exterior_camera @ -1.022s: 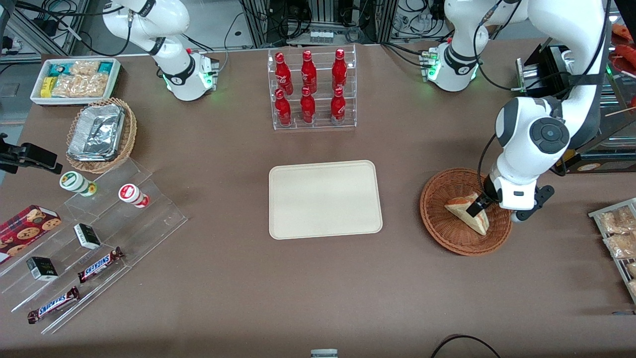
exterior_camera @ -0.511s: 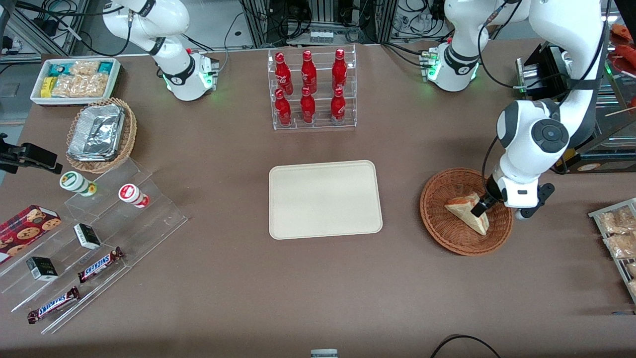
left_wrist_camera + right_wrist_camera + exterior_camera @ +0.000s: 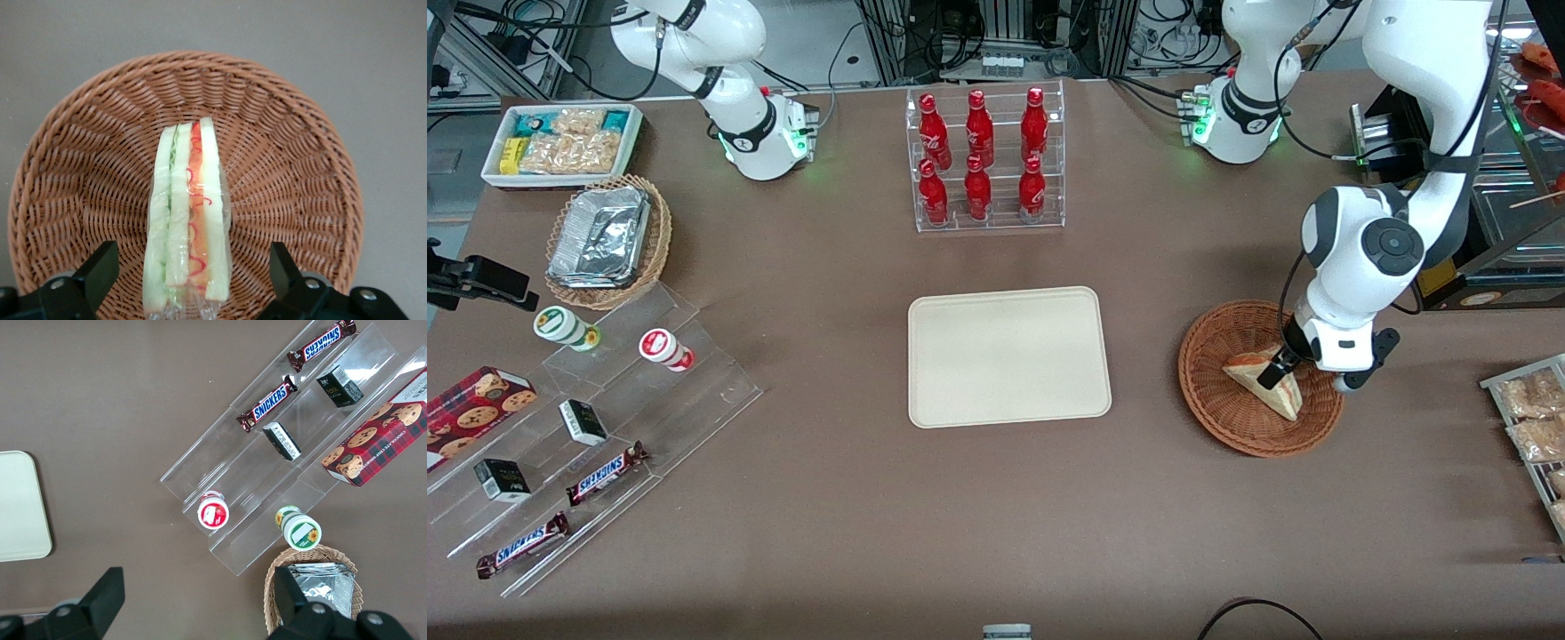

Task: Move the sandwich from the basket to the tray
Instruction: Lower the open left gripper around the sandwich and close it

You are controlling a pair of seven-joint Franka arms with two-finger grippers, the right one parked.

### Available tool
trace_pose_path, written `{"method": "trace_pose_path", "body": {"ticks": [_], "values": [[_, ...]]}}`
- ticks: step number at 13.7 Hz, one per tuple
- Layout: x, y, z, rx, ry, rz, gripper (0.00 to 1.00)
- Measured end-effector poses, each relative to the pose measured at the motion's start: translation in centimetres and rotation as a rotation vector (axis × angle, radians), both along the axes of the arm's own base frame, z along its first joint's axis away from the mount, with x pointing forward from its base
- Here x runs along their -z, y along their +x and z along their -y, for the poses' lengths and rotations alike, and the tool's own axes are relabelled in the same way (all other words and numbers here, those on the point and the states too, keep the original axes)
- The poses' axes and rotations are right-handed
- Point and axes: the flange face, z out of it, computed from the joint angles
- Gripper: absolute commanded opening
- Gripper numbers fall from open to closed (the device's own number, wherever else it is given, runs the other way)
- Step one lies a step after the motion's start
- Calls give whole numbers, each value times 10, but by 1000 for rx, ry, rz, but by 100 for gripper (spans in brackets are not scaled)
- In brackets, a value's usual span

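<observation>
Since the earlier frames the left arm has shifted slightly toward the tray (image 3: pixel 1009 356), its elbow swinging inward, while the gripper (image 3: pixel 1272 375) remains low over the basket (image 3: pixel 1218 416). Sandwich (image 3: pixel 1263 380) lies in the basket, resting on edge with its layered filling facing up toward the wrist camera. Gripper fingers (image 3: pixel 100 267) stand spread wide, one on either side of the sandwich (image 3: pixel 190 220), not touching it. Basket (image 3: pixel 80 173) sits on the brown table, well apart from the tray, which holds nothing.
</observation>
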Motion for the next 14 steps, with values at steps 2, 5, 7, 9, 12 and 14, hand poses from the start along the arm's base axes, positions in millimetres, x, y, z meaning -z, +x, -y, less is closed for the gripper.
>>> {"method": "trace_pose_path", "body": {"ticks": [2, 5, 7, 9, 12, 14], "values": [[12, 1, 0, 0, -3, 5, 96], [25, 1, 1, -4, -6, 2, 29], [27, 1, 1, -9, -6, -1, 0], [26, 1, 1, -8, -6, -1, 0], [21, 1, 4, -2, 1, -38, 0], [0, 3, 4, 17, 16, -93, 0]]}}
